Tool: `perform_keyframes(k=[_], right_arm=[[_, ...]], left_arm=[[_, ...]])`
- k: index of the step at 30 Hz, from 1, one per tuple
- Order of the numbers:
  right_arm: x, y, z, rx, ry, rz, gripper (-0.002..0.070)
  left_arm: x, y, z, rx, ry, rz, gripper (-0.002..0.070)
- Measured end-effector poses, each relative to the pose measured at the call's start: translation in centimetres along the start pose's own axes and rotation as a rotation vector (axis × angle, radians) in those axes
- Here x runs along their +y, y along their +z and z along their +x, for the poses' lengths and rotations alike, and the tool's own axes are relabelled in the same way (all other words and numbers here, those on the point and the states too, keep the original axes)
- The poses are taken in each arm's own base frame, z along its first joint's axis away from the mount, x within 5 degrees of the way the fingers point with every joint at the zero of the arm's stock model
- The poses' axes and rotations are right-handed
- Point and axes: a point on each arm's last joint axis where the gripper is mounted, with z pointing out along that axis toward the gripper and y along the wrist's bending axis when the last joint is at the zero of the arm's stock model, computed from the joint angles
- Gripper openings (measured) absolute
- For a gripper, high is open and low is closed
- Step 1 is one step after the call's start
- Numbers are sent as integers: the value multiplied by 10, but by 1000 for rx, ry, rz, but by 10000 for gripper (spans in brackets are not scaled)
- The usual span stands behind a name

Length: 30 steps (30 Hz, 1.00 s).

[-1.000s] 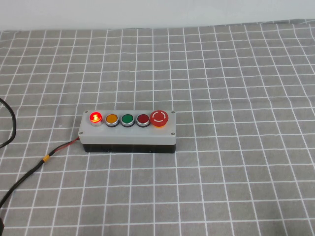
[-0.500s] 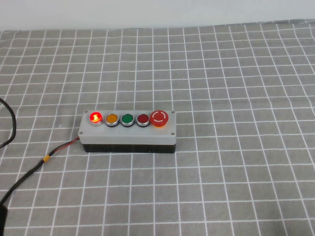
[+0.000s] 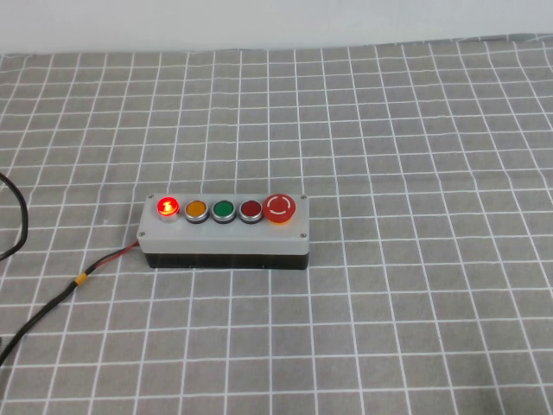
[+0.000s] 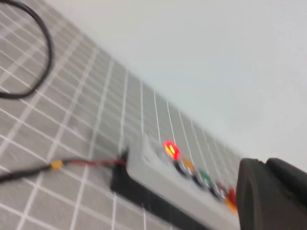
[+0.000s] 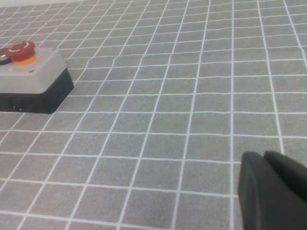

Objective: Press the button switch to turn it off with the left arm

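A grey button box [image 3: 225,232] with a black base lies on the checked cloth left of centre. Along its top are a lit red button [image 3: 168,207], a yellow one [image 3: 196,208], a green one [image 3: 224,209], a dark red one [image 3: 251,209] and a red mushroom stop [image 3: 280,207]. Neither gripper shows in the high view. In the left wrist view my left gripper [image 4: 265,164] is shut and empty, off the box [image 4: 153,167], with the lit button [image 4: 171,150] ahead of it. My right gripper [image 5: 264,155] is shut and empty over bare cloth, far from the box [image 5: 33,72].
A red wire and black cable [image 3: 52,303] run from the box's left end to the near left table edge. Another loop of black cable [image 4: 41,33] lies on the cloth farther left. A white wall stands behind the table.
A dark bit of the left arm at the bottom left corner of the high view has gone out of the picture. The box and its lit button are unchanged.
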Motion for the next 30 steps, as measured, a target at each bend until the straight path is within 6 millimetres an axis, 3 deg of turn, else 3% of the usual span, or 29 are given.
perform_keyframes(k=[5,12,19,24,30], right_arm=[[0,0,0,0,0,0,-17],[0,0,0,0,0,0,-17],[0,0,0,0,0,0,-17],[0,0,0,0,0,0,-17],[0,0,0,0,0,0,-17]], left_arm=[[-34,4,-29,239,149,-44,-3],[-65,40,-58,648,355,-104,-3],[-75,104,-74,930,466,-109,-3],[-80,155,-78,1003,517,-94,-3],[-93,217,-70,1066,602,-67,-3]])
